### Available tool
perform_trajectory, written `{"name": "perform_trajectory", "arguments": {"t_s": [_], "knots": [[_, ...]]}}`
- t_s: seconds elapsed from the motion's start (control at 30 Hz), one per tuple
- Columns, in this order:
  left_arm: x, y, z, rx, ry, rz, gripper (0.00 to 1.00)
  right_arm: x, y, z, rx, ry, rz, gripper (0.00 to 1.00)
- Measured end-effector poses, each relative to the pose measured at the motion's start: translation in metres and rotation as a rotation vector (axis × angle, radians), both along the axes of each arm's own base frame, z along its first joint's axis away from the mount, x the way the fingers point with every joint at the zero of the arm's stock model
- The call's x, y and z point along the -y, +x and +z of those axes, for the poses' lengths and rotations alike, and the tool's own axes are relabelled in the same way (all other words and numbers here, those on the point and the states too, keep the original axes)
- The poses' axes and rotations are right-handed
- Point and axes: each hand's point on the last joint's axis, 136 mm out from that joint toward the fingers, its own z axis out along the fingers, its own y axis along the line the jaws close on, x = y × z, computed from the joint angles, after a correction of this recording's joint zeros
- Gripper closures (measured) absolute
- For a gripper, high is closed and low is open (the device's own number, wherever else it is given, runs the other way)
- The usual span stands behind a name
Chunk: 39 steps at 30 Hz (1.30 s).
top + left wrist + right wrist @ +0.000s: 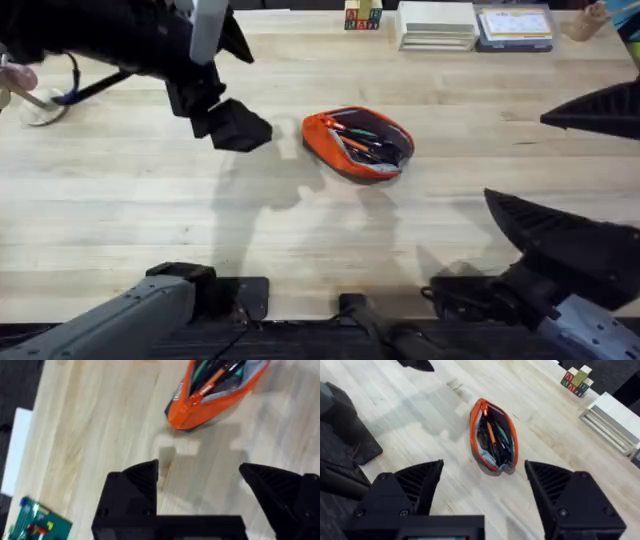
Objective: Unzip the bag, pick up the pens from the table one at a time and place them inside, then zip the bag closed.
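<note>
The orange bag (322, 133) lies unzipped at the middle of the table (150, 200), with the pens (362, 143) inside it, an orange one among dark ones. My left gripper (232, 124) hovers just left of the bag, open and holding nothing. In the left wrist view the left gripper (200, 472) stands a short way off the bag's (200, 407) end, with the pens (216, 377) showing in the mouth. My right gripper (517, 158) hangs high to the right of the bag, open. In the right wrist view the right gripper (484, 466) looks down on the bag (475, 412) and pens (492, 435).
Coloured wooden blocks (362, 14), a white stack (437, 24) and a blue-edged tray (513, 24) line the far edge. A white object lies at the far left. A green board (35, 520) shows in the left wrist view.
</note>
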Motion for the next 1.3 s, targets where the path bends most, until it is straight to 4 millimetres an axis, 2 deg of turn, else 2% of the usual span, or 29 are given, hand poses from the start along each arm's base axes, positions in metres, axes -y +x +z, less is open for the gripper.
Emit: {"name": "perform_trajectory", "arguments": {"t_s": [0.2,0.23,0.5,0.53,0.7,0.93,1.3], "knots": [[0.007,-0.007,-0.019,-0.019,-0.023,-0.082,0.005,0.000,0.000,0.000,-0.001,0.001,-0.001,0.003],[0.010,-0.008,-0.030,-0.020,-0.031,-0.109,0.005,0.000,0.000,0.000,-0.002,0.002,-0.002,0.003],[0.011,-0.008,-0.062,-0.034,-0.070,-0.127,0.005,0.000,0.000,0.000,-0.005,0.005,-0.004,0.004],[0.001,-0.001,-0.061,-0.016,-0.123,-0.090,0.006,0.000,0.000,0.000,-0.009,0.010,-0.008,0.003],[-0.007,0.008,-0.059,0.023,-0.188,-0.066,0.007,0.000,0.000,0.000,-0.013,0.014,-0.011,0.003],[0.000,0.004,-0.071,0.023,-0.260,-0.090,0.007,0.000,0.000,0.000,-0.013,0.014,-0.011,0.003],[0.003,0.004,-0.068,0.033,-0.286,-0.102,0.006,0.000,0.000,0.001,-0.011,0.016,-0.011,0.003]]}}
